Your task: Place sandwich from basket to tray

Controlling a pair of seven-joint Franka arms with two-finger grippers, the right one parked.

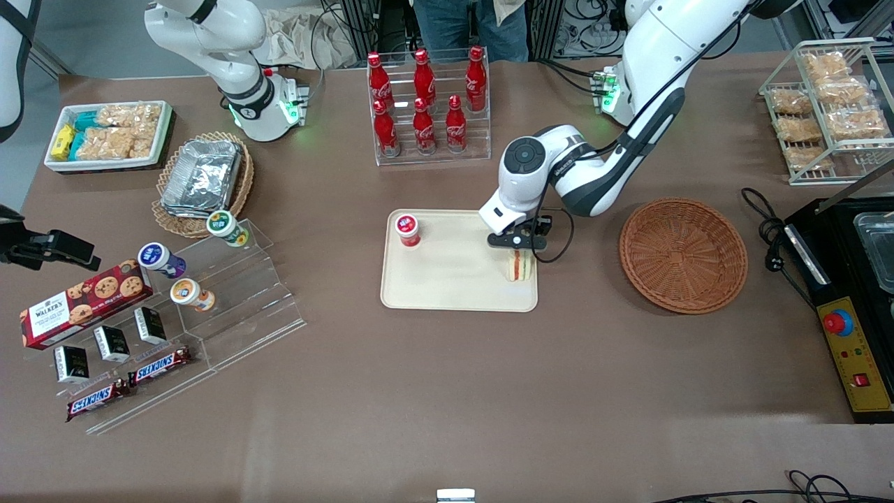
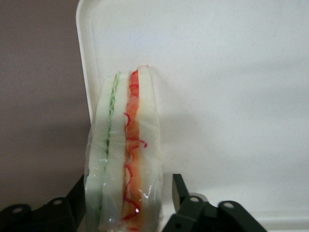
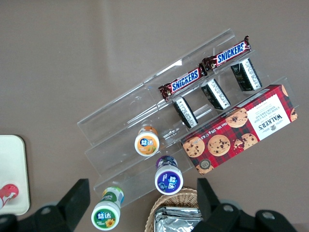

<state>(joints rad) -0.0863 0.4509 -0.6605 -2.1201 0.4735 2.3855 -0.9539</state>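
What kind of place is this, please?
Probably a robot lab staged as a snack shop: cola bottles on a rack, Snickers bars on acrylic steps. The gripper, over the tray, is opening around a sandwich.

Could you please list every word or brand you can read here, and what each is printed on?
"SNICKERS": two bars on the clear stand.
"WALKERS": red biscuit box.
Coca-Cola script: red bottles.
Cup lids: too small to read.
Sandwich on the tray, between the gripper fingers: no text.
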